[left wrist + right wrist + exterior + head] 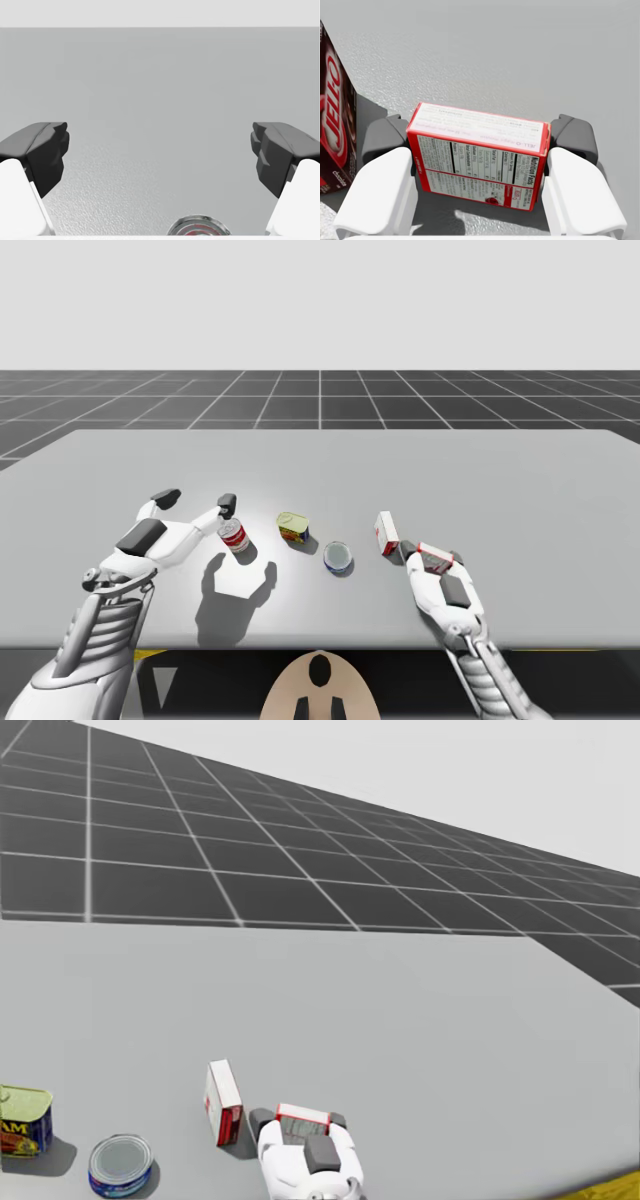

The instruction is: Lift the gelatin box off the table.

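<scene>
At the far left the robot's left gripper (pixel 196 501) hangs with its fingers wide apart and holds nothing; a red and white can (pixel 234 536) stands just under it; next come a yellow-topped tin (pixel 293 527) and a low blue round can (pixel 338 557), each apart from the other; then a dark brown upright box (pixel 386 533) stands on the grey table (pixel 520 490); just to the right of it lies the gelatin box (pixel 479 152), small and red, and the right gripper (pixel 481 139) is clamped on it, one finger against each short end, so the long axis of the box runs from finger to finger; the right arm is therefore the one that does the task, and the left arm is well apart from it; whether the box is already free of the table cannot be told, it sits low over its shadow; the move probably needed is straight up, with care for the brown box, which stands just beside one finger
</scene>
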Controlling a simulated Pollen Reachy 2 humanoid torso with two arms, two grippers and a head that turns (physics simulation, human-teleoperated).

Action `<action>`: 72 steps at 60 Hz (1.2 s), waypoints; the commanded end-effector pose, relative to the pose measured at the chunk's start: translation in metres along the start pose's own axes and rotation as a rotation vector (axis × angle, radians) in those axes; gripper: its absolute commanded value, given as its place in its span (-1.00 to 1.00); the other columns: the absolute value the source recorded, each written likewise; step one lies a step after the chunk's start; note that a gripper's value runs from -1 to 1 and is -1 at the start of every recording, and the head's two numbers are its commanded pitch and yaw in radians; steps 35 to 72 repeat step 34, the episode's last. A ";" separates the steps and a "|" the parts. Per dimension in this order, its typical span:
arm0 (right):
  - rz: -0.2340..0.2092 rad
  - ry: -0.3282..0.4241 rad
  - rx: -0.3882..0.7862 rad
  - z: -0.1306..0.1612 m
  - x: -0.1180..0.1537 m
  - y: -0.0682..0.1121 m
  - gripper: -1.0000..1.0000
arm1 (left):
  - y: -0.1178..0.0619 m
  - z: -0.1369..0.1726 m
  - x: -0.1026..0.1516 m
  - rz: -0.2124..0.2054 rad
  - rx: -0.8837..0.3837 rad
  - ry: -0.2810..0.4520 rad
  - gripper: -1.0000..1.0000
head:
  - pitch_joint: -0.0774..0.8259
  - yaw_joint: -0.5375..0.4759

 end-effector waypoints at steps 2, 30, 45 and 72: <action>-0.035 -0.046 0.034 0.012 0.009 0.012 0.98 | 0.001 0.000 0.001 -0.001 0.002 -0.003 -1.00 | -0.03 -0.87; 0.040 -0.491 0.065 0.074 0.136 0.002 1.00 | 0.002 0.001 0.002 0.012 0.014 -0.008 -1.00 | -0.08 -0.88; 0.051 -0.584 0.069 0.087 0.162 0.003 1.00 | 0.002 0.000 0.002 0.012 0.016 -0.009 -1.00 | -0.09 -0.89; 0.051 -0.584 0.069 0.087 0.162 0.003 1.00 | 0.002 0.000 0.002 0.012 0.016 -0.009 -1.00 | -0.09 -0.89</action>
